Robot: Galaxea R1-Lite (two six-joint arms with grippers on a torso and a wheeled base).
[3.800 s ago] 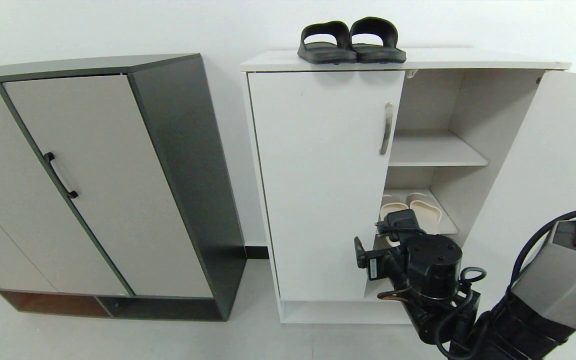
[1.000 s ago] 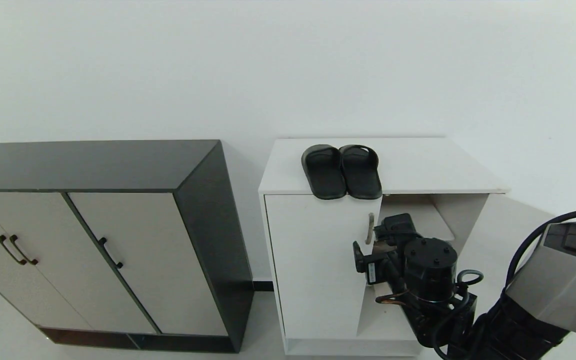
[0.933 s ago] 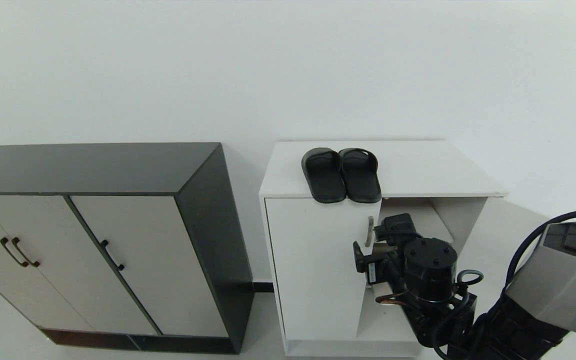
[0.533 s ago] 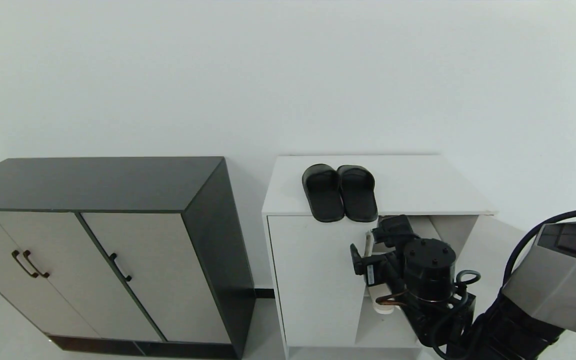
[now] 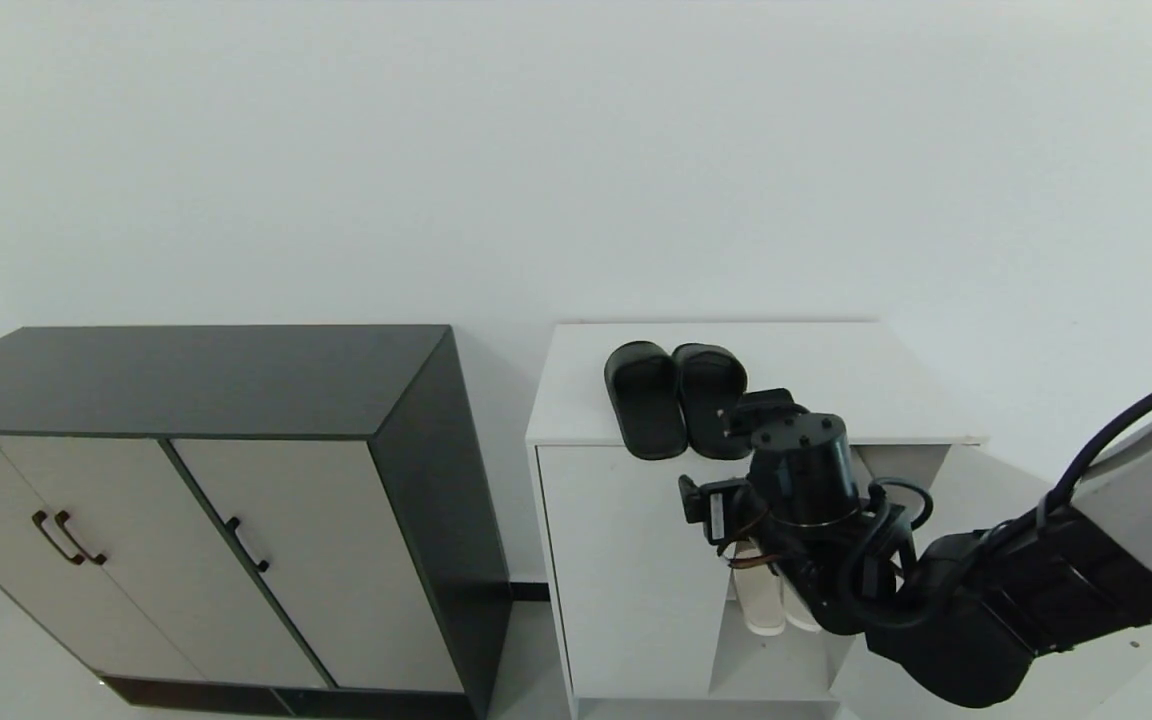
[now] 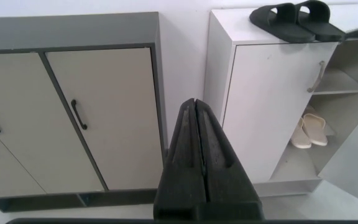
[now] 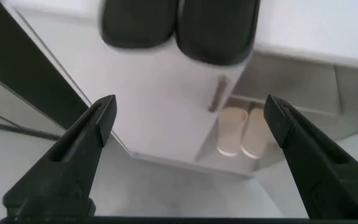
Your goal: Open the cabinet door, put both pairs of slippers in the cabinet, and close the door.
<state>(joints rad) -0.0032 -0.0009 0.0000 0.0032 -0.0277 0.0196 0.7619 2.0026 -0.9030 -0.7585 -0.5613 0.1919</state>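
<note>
- The right gripper (image 7: 189,107), fingers spread wide, is just before the black slippers (image 5: 676,398) on top of the white cabinet (image 5: 626,560).
- Cream slippers (image 6: 309,129) lie inside the cabinet's open right side.
- The left gripper (image 6: 194,109) has its fingers pressed together.
- A dark cabinet (image 5: 186,380) stands beside the white one, against a white wall (image 5: 576,150).

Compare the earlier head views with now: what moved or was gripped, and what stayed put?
The right gripper has moved only a little, to just before the black slippers on top of the white cabinet. It is open and grips nothing. The head camera shifted too, so the cabinet only seems to move. Unchanged: black slippers on top, beige slippers inside, cabinet open.
</note>
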